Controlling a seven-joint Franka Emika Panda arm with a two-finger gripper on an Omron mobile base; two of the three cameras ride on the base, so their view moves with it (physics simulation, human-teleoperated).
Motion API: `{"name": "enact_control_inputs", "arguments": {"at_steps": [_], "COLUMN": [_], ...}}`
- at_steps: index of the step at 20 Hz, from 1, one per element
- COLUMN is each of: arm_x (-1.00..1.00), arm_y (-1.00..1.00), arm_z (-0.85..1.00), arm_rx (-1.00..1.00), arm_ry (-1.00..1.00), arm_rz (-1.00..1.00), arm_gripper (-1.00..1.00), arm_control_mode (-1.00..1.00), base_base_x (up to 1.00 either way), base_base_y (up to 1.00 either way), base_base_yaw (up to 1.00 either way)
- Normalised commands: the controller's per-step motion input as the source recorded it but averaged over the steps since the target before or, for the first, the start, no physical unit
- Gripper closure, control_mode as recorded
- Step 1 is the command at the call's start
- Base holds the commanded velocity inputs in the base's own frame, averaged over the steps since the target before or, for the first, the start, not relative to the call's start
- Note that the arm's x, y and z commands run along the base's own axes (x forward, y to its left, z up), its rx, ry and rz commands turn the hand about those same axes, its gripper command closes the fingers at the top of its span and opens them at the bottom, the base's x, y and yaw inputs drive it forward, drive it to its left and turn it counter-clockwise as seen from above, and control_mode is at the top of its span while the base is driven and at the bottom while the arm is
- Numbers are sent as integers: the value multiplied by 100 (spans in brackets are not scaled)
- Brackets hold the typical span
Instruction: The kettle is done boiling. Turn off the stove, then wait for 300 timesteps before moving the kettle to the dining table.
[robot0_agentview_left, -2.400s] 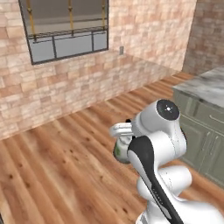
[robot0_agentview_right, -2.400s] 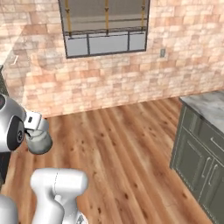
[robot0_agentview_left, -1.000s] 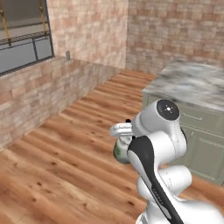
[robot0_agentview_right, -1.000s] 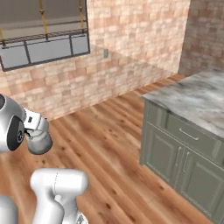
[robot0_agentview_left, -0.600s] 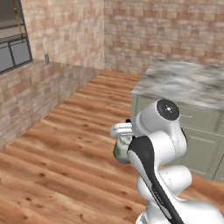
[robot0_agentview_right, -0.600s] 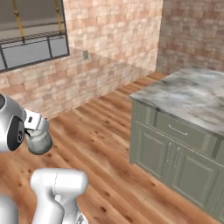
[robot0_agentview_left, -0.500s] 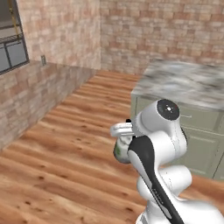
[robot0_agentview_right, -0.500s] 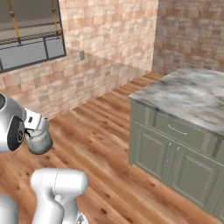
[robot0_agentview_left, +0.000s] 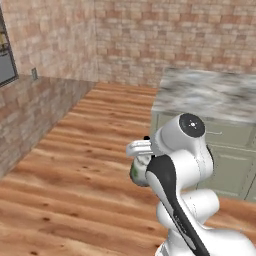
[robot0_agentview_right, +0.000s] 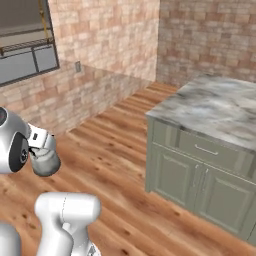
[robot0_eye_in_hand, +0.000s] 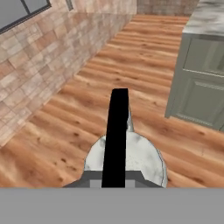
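The kettle (robot0_eye_in_hand: 131, 159) is a squat pale grey-green pot whose black arched handle (robot0_eye_in_hand: 117, 131) runs up the middle of the hand view. It hangs in the air over the wooden floor, close in front of the arm. My gripper (robot0_agentview_left: 144, 155) is shut on the handle from above, with the kettle (robot0_agentview_left: 138, 173) just under the white hand. From the right base camera, the kettle (robot0_agentview_right: 47, 163) hangs at the far left below the gripper (robot0_agentview_right: 42, 148). The stove and the dining table are out of view.
A marble counter with green cabinet doors (robot0_agentview_right: 210, 150) stands to the right, and its corner (robot0_agentview_left: 200, 95) lies just beyond the arm. Brick walls (robot0_agentview_left: 165, 40) close off the room ahead and to the left, with a window (robot0_agentview_right: 25, 55) in the left one. Wooden floor (robot0_agentview_right: 115, 145) lies open between them.
The whole picture has slid left, so the base has turned right: the window has drifted toward the left edge and the counter has come nearer. The kettle stays in the same grip.
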Motion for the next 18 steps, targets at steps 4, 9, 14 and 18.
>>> {"name": "enact_control_inputs", "arguments": {"at_steps": [4,9,14,18], "arm_x": [0,0,0,0], "arm_y": [0,0,0,0], "arm_z": [0,0,0,0], "arm_rx": [0,0,0,0], "arm_ry": [0,0,0,0], "arm_rz": [0,0,0,0], "arm_gripper": [100,100,100,100], "arm_control_mode": [100,100,100,100], "base_base_x": [44,44,47,48], "base_base_y": [41,37,41,42], "base_base_yaw": [-27,-28,-25,-23]}}
